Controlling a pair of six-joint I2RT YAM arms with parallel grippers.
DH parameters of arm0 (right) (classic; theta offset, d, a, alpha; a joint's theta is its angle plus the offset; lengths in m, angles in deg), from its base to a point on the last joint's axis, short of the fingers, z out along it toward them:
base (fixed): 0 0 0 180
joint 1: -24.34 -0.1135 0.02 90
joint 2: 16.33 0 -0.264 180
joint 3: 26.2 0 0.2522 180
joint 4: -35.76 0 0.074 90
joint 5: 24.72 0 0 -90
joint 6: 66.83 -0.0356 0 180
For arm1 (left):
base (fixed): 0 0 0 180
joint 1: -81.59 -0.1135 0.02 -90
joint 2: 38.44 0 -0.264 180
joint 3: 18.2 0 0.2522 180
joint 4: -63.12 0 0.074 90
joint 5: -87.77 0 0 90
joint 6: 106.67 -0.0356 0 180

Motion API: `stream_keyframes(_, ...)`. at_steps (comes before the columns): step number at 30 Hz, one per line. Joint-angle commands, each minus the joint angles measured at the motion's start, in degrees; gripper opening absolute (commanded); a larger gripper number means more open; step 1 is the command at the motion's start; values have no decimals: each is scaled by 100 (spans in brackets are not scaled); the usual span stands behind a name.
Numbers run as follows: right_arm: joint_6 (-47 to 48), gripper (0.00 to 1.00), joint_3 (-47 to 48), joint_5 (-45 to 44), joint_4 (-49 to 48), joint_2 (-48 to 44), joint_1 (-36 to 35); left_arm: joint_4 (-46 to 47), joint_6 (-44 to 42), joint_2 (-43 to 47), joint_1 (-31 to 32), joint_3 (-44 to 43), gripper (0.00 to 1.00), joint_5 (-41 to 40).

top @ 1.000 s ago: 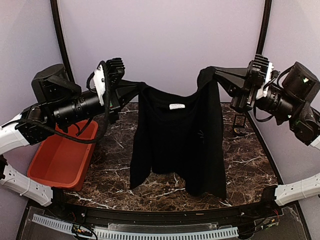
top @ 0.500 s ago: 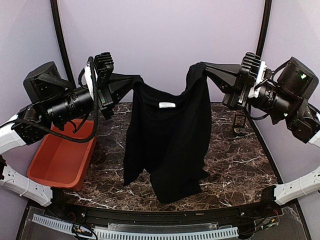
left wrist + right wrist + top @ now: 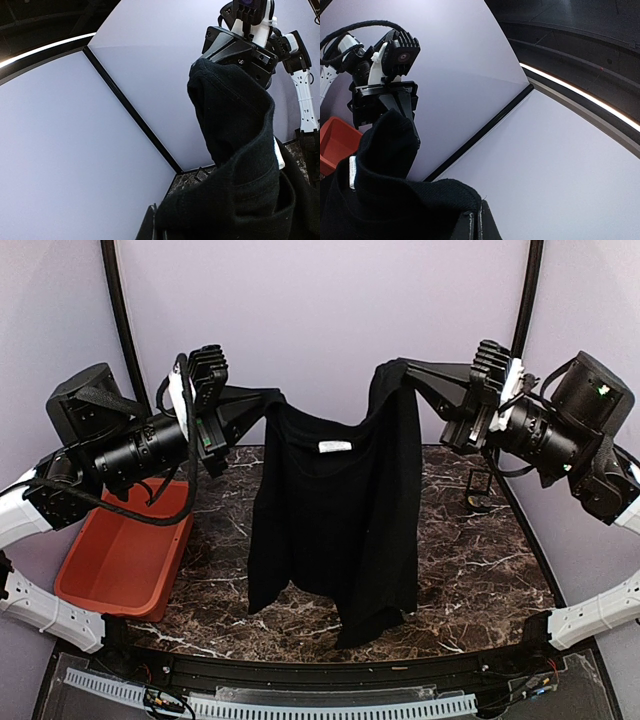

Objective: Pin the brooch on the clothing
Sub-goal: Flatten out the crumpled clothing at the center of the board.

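Lilac walls back a dark marbled bench [image 3: 480, 560]. Both the left jaws and right jaws are clamped on a shoulder of the black T-shirt [image 3: 340, 520], which hangs spread between them at centre frame, above the bench. A red tub [image 3: 120, 560] sits at lower left.

I see the black T-shirt [image 3: 335, 520] hanging by both shoulders over the bench [image 3: 480, 550], white neck label [image 3: 335, 446] showing. Its hem droops unevenly, lowest right of centre.
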Motion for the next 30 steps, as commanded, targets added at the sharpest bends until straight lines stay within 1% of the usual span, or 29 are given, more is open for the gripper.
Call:
stream_keyframes(1,32,0,163,-169,-385,-65,-58,201,-96,86,21,-72,1,-114)
stream_keyframes(16,40,0,119,-171,-374,-49,-60,163,-126,195,21,-121,1,-194)
stream_keyframes(19,108,0,89,-345,-369,-76,-61,272,-148,206,21,-82,1,-386)
stream_keyframes(23,166,0,12,-399,-442,-225,-66,660,-214,258,21,-21,1,-832)
stream_keyframes(25,129,0,-65,-367,-609,-385,-63,825,-274,317,21,-11,1,-901)
stream_keyframes(27,51,0,-139,-304,-873,-567,-62,900,-338,361,21,-70,1,-872)
stream_keyframes(30,-56,0,-133,-251,-956,-787,-66,792,-443,371,21,-316,1,-692)
